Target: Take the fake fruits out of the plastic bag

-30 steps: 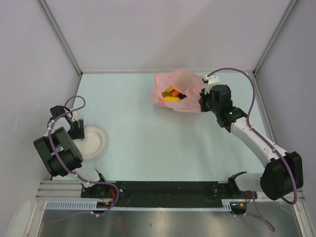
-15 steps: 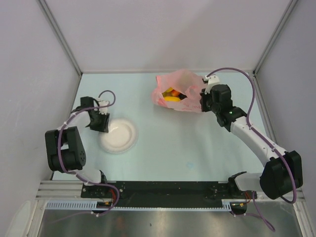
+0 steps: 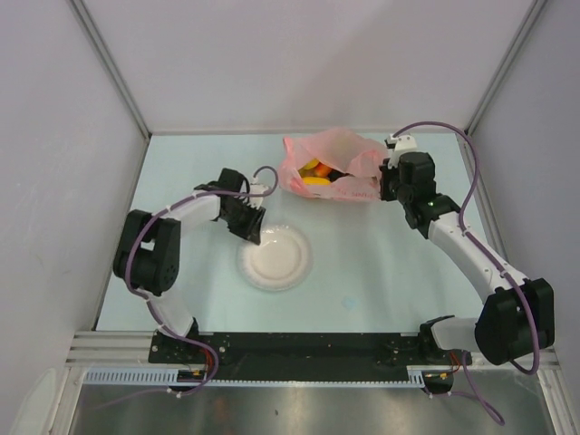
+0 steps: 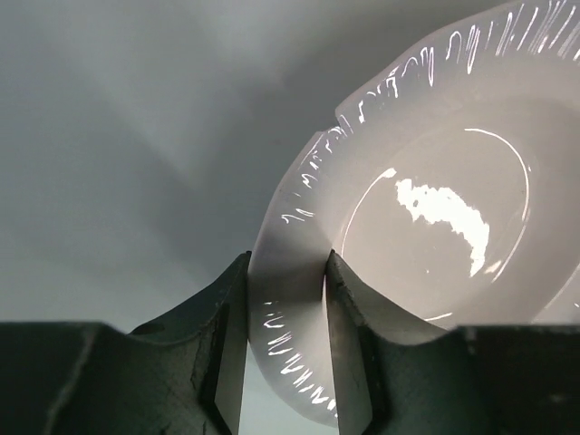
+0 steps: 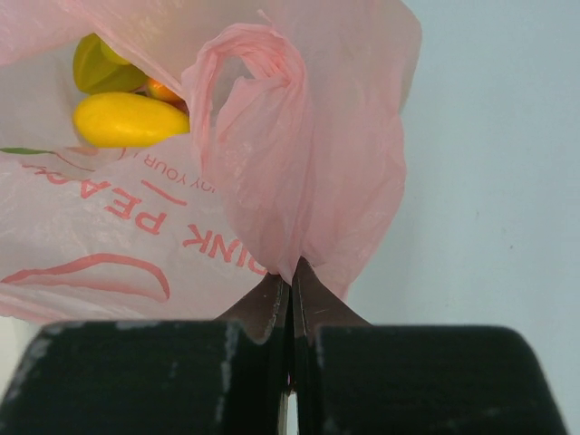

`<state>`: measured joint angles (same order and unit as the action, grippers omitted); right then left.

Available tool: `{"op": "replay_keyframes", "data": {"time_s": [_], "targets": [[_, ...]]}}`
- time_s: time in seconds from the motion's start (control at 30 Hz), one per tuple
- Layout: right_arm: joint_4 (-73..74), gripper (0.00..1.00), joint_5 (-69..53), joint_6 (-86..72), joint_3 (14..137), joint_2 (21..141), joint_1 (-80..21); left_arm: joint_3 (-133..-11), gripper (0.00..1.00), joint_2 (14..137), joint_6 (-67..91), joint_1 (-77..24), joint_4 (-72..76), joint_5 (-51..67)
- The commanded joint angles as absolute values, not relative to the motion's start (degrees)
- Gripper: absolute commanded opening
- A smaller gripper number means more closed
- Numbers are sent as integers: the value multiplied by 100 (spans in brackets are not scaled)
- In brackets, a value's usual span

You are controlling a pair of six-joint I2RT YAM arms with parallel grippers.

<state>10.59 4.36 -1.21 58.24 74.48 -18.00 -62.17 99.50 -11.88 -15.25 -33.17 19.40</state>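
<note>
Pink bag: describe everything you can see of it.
The plastic bag is thin, crinkly, translucent pink film with red printed lettering and curved shapes. It lies crumpled on the table at the far side, right of centre. Its mouth gapes, so the fake fruits inside show as yellow and orange pieces. The right gripper, shut, pinches a bunched fold at the bag's right edge. Nothing else touches it.

The plastic bag point(image 5: 308, 172) is translucent pink with red lettering and curved red lines. Inside it show a bright yellow fruit point(image 5: 130, 119) and a yellow-green fruit point(image 5: 93, 65). The bowl point(image 3: 275, 260) is glossy white, the table point(image 3: 390, 267) pale blue-green.
</note>
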Motion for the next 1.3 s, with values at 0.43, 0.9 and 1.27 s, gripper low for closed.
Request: {"op": "replay_keyframes", "data": {"time_s": [0.43,0.9,1.27], "targets": [[923,1,571,-18,6082,7638,-1775,-6829,50,10372,-387,-3191,-3550,3542],[756,0,571,79,6100,7488,-1854,-8521,88,8411,-1082,-1388,-4905,4789],[598,0,448,97,6205,7673,-1872,-10476,86,10001,957,-2074,-3103,4254]]}}
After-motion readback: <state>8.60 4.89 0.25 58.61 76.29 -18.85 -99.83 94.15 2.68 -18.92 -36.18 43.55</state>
